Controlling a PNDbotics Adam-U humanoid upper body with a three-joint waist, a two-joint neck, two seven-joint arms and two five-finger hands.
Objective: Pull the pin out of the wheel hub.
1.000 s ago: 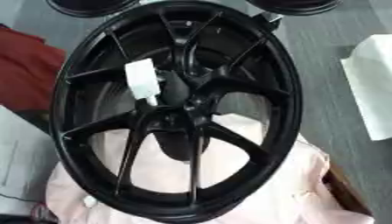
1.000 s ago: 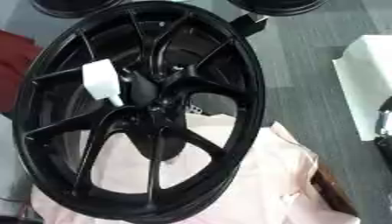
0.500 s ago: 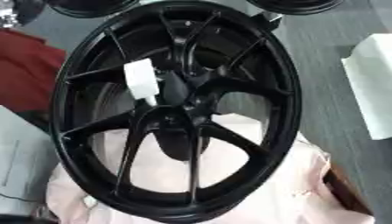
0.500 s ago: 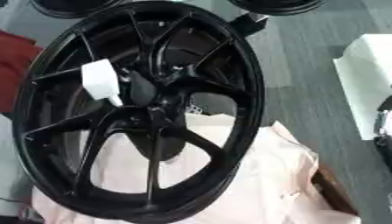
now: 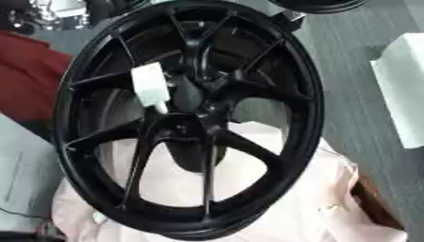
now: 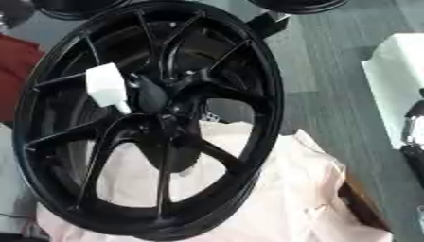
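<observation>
Nearest the camera a pale pink cloth (image 5: 306, 203) is spread under the lower part of the scene, probably as padding so the black wheel (image 5: 186, 118) does not scrape on what lies below. The wheel rests on this cloth and fills most of both views, its open face turned up toward the head so that the spokes and the middle can be reached from above. At the middle sits the hub (image 5: 195, 97), dark and hard to read in detail. Just to its left, against a spoke, is a small white piece (image 5: 151, 87); it may be the pin or a tag fixed to it, but that cannot be settled from here, and it looks to be seated, so the pull seems not yet begun. On the right, beyond the cloth, a white box (image 5: 401, 90) lies on the grey floor (image 5: 348, 61), well apart from the wheel. At the right edge of the right eye view a dark and silver shape (image 6: 412, 134) shows, which could be part of the robot's right arm; no fingers can be made out, so how that hand stands cannot be told. The left hand shows at the top left of the left eye view. To the far left lies a red cloth (image 5: 29, 80), and at the top edge other dark wheels (image 6: 298, 4) stand behind.
</observation>
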